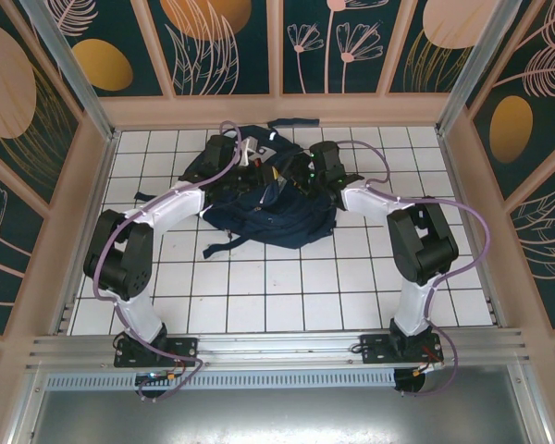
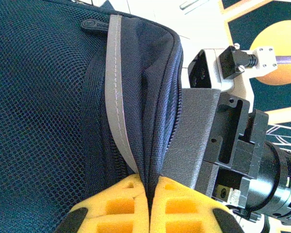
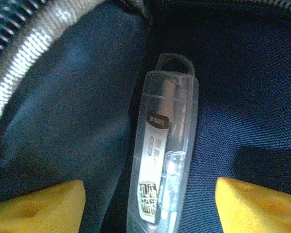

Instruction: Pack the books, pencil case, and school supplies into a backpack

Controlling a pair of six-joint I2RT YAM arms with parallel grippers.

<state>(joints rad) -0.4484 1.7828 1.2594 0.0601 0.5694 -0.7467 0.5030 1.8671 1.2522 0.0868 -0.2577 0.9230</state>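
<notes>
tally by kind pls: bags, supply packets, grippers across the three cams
backpack: 1
clear supplies packet: 1
grippers: 2 (left gripper, right gripper)
Total: 4

The backpack [image 2: 39, 121] is woven of matt navy cloth, coarse mesh in part, and edged with a grey ribbed stripe [image 2: 117, 97]. The packet [image 3: 167, 145] is made of clear glossy plastic. The counter [image 1: 259, 296] is faced with smooth white tiles.
</notes>
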